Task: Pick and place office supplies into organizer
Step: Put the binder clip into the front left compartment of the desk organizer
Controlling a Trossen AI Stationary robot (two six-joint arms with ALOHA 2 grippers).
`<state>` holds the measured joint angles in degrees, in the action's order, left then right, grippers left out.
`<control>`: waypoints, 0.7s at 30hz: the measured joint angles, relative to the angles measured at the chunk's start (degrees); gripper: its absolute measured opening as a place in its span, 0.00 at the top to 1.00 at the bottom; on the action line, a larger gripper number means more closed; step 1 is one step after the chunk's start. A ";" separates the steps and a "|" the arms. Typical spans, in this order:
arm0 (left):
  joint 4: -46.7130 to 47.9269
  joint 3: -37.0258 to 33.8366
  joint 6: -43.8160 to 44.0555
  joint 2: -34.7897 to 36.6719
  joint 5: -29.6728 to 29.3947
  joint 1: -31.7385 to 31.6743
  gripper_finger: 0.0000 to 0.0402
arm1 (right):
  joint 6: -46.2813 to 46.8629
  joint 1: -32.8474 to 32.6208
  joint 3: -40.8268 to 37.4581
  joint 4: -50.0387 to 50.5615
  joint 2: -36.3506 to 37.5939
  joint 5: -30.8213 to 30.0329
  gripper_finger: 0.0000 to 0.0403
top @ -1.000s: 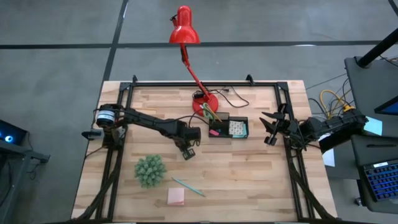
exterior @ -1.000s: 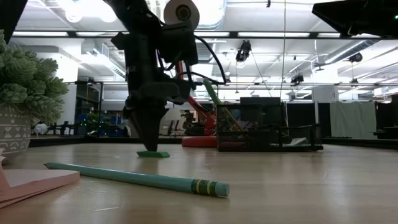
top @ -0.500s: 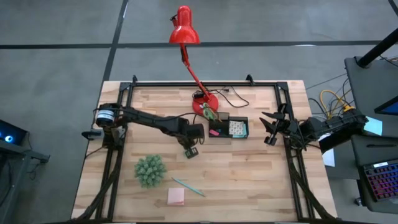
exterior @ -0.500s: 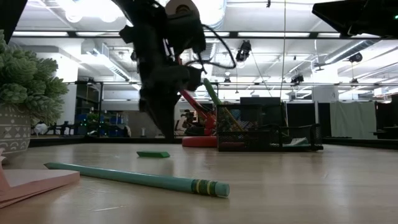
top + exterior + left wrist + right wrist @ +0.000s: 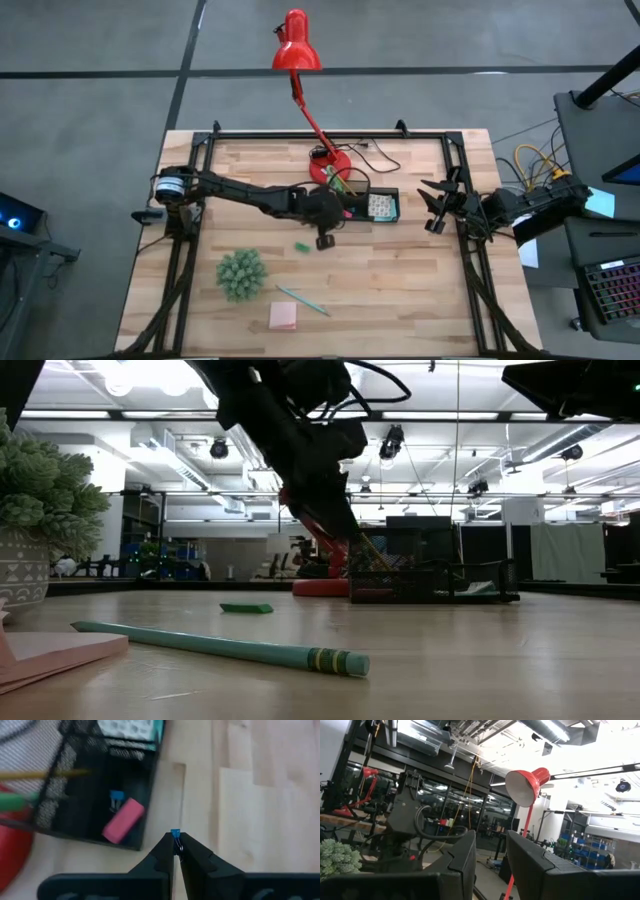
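From above, the left gripper [image 5: 325,238] hung just off the front edge of the black organizer [image 5: 366,206], which sat near the table's [image 5: 420,290] back edge beside the red lamp [image 5: 297,45] base. Only the left wrist view showed what it carried: its fingers were pressed together on a tiny blue clip [image 5: 175,834], with the organizer's mesh wall [image 5: 90,795] close ahead, a pink eraser [image 5: 123,819] and another blue clip [image 5: 116,797] lying in one compartment and a patterned pad [image 5: 131,727] in the next. The low view and the one from above showed the green piece [image 5: 246,607] flat on the wood, apart from the arm, and the teal pencil [image 5: 220,646] nearer the front edge beside the pink sticky pad [image 5: 50,655]. The right gripper [image 5: 436,207] waited at the table's right edge, fingers a little apart and holding nothing. Bare wood lay open across the middle and right front of the table; the plant [image 5: 241,273] stood toward the left front.
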<state>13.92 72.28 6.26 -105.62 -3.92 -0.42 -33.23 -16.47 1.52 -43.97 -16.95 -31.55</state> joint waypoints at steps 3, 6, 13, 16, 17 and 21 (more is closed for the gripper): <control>-2.41 -0.52 -0.91 -0.03 -3.48 0.01 0.99 | 0.00 -0.02 0.00 0.02 0.00 0.00 0.75; -3.25 -0.96 -1.24 -0.04 -7.91 0.02 0.99 | 0.00 -0.01 0.00 0.02 0.00 0.00 0.75; -8.48 -2.91 -0.79 -0.11 -12.68 0.00 0.99 | 0.00 -0.01 0.00 0.02 0.00 0.00 0.75; -12.73 -4.25 -0.75 -0.11 -12.66 0.00 0.99 | 0.00 -0.02 0.00 0.02 0.00 0.00 0.75; -13.54 -4.64 -0.73 -0.11 -12.65 0.00 0.99 | 0.00 -0.02 0.00 0.00 0.00 -0.02 0.75; -15.35 -5.66 -0.67 -0.11 -12.64 0.00 0.99 | -0.02 -0.02 0.00 0.02 0.00 0.00 0.75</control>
<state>-1.42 66.62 5.59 -105.73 -16.56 -0.43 -33.26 -16.49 1.52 -43.95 -16.95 -31.55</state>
